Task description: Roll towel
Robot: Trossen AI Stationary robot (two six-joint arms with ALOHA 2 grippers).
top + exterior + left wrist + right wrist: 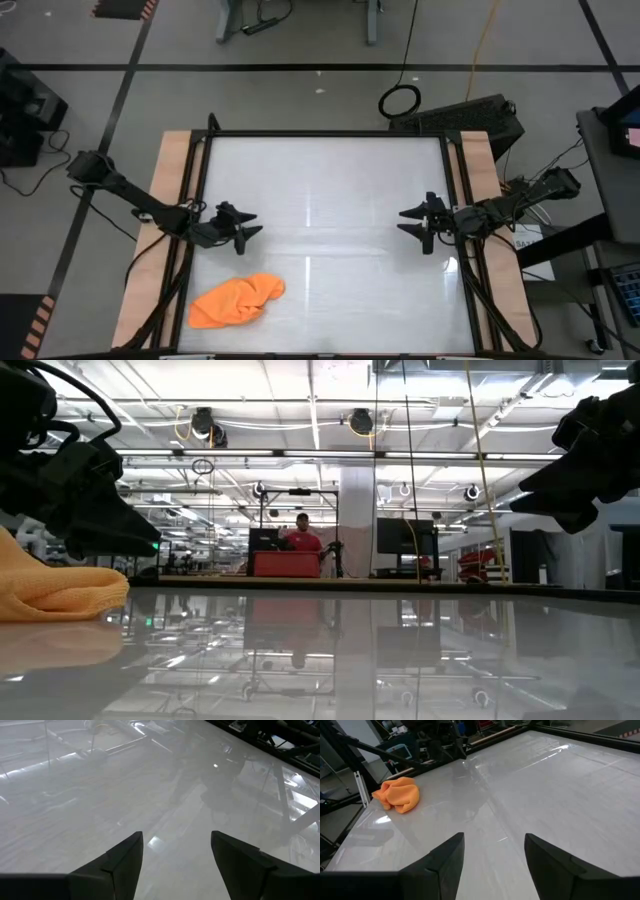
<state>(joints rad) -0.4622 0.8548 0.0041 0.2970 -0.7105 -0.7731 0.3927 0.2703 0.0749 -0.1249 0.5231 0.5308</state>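
Left fingers (243, 222) spread, empty; towel (237, 300) nearby, apart.

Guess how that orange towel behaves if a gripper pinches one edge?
The towel lies crumpled in soft folds, so it will probably drape limply rather than lift flat. It looks thin, likely light. On the glossy table, a push may slide and bunch it.

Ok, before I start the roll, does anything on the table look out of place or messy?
Only the towel: it lies bunched in a crumpled heap near the table's front-left corner, not spread flat. Both grippers, left and right, hang open and empty, away from it.
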